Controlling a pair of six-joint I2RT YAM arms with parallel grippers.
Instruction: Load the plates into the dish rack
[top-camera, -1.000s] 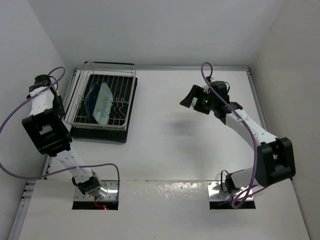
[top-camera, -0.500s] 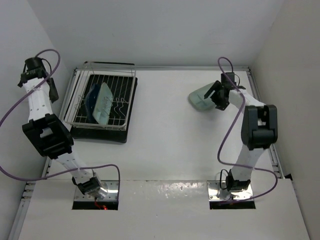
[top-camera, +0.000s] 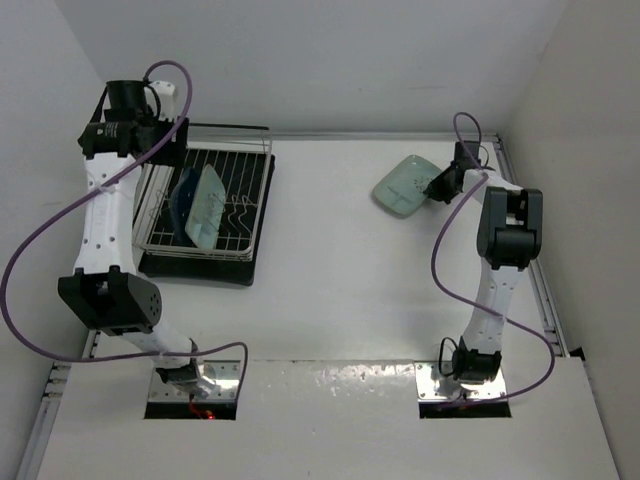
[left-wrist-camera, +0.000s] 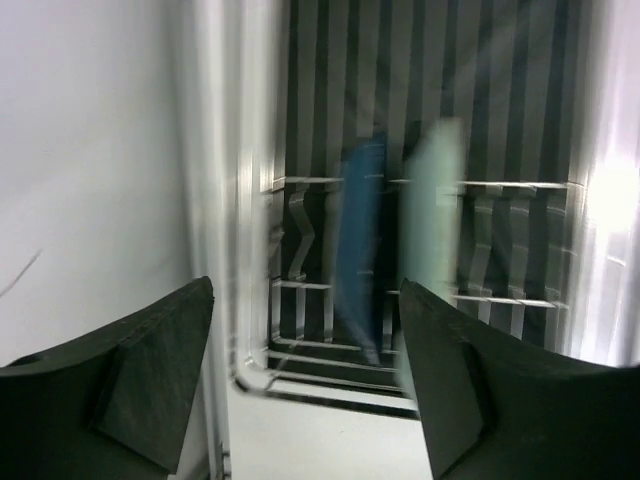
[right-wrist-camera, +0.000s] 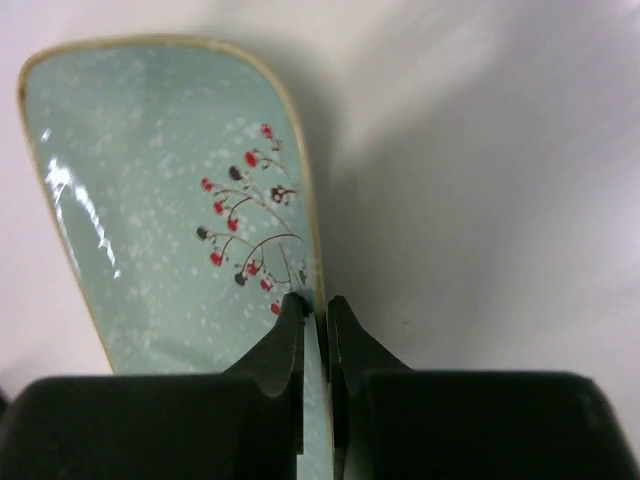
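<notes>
Right gripper (right-wrist-camera: 314, 312) just snapped together on the near rim of the last mint plate (right-wrist-camera: 170, 200), lying on the bench (right-wrist-camera: 480, 150) ahead; ready to lift. Left gripper (left-wrist-camera: 305, 380) now apart, dish rack (top-camera: 240, 165) below.

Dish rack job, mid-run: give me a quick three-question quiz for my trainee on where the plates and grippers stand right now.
1. How many plates stand in the silver wire dish rack?
2. The right gripper is shut on: A) the rim of the pale mint-green plate at far right; B) the rack's rim; C) nothing.
3. True or false: the left gripper holds a plate.
Key: 1) two, the dark blue leaf-shaped plate and a second mint-green plate. 2) A. 3) False, it is open and empty.
</notes>
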